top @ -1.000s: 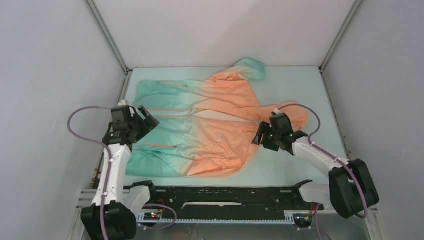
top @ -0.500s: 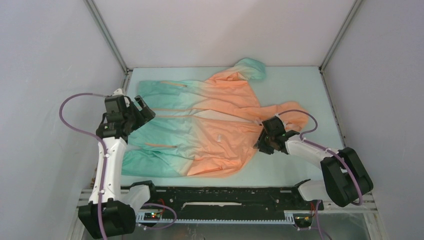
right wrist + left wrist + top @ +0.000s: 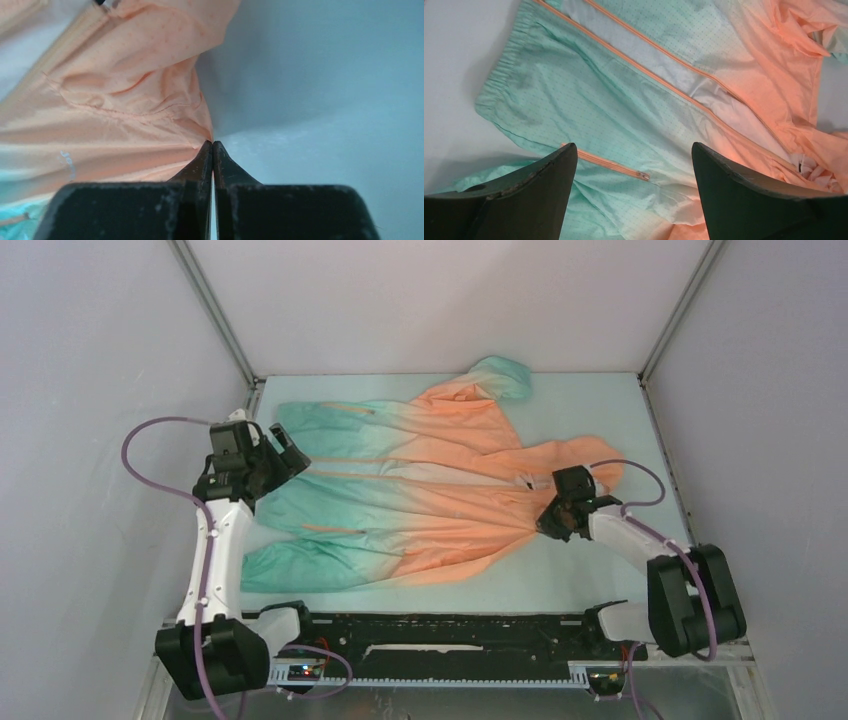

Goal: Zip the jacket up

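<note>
The jacket (image 3: 420,500) lies spread flat on the table, teal hem to the left and orange hood (image 3: 592,455) to the right. Its orange front zip (image 3: 664,82) runs diagonally with the two sides apart. My left gripper (image 3: 285,455) hovers open over the teal hem area, nothing between its fingers; below it a pocket zip (image 3: 609,165) shows. In the left wrist view the left gripper (image 3: 634,146) frames teal cloth. My right gripper (image 3: 550,523) is shut on the jacket's orange edge (image 3: 125,100); in the right wrist view folds radiate from the right gripper (image 3: 213,142).
Pale blue table surface (image 3: 600,400) surrounds the jacket, closed in by grey walls with metal corner posts (image 3: 215,315). A black rail (image 3: 450,635) runs along the near edge between the arm bases. A teal sleeve cuff (image 3: 505,375) lies near the back wall.
My right gripper closed on the orange edge and drew it right, stretching the jacket's near half. My left arm shifted back and left, staying open.
</note>
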